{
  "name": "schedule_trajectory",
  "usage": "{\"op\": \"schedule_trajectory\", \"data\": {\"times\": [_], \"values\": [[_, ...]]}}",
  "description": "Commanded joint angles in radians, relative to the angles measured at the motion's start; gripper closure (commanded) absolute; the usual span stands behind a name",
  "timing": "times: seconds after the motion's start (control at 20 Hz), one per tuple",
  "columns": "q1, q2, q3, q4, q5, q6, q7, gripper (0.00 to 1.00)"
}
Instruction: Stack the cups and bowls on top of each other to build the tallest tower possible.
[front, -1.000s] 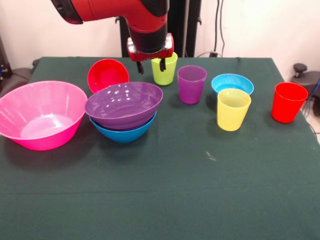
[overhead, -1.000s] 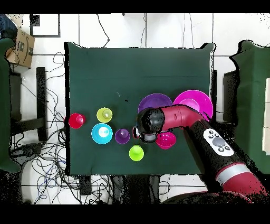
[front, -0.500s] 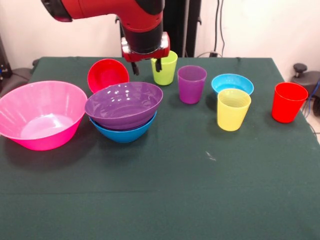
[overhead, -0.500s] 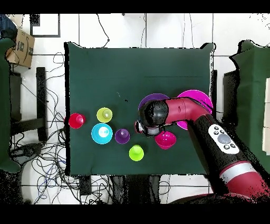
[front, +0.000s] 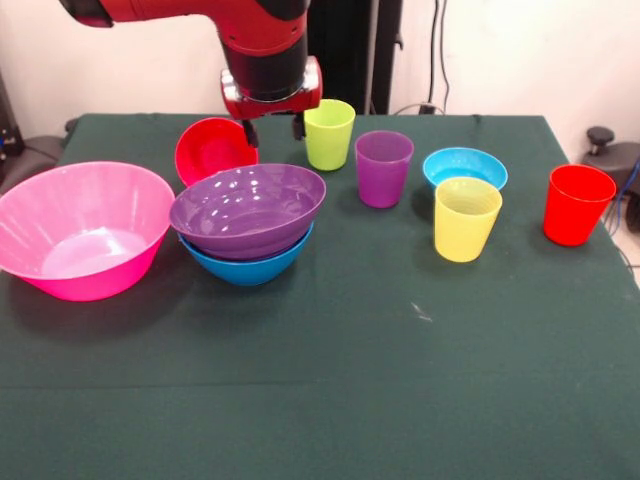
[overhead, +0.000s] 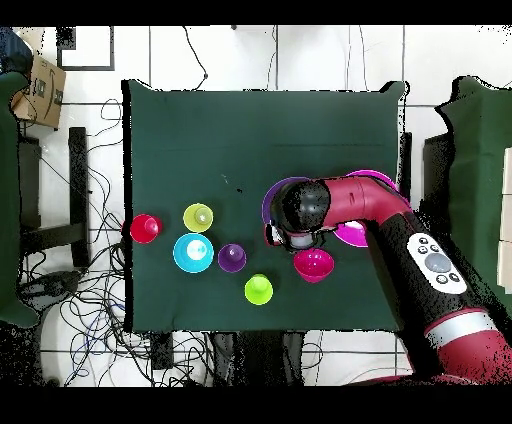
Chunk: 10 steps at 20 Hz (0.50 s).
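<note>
Red-cased gripper (front: 272, 130) hovering with fingers (front: 250, 132) spread and empty, small red bowl (front: 215, 150) just below-left, purple bowl (front: 248, 208) nearer beneath.

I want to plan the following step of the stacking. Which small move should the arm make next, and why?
Probably a short lowering of the pincer toward the small red bowl, if that is its target. The pincer hangs empty, with fingers apart, above the gap between this tilted bowl and the lime green cup. The purple bowl already sits in the blue bowl, so the pile needs a further piece.
</note>
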Motion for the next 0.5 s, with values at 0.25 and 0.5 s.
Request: {"op": "schedule_trajectory", "data": {"times": [0.25,0.5], "values": [[0.013,0.015,0.023,-0.073,-0.152,0.079,-0.389,0.0],[0.018,0.038,0.008,-0.05,-0.181,0.062,-0.369,0.0]]}}
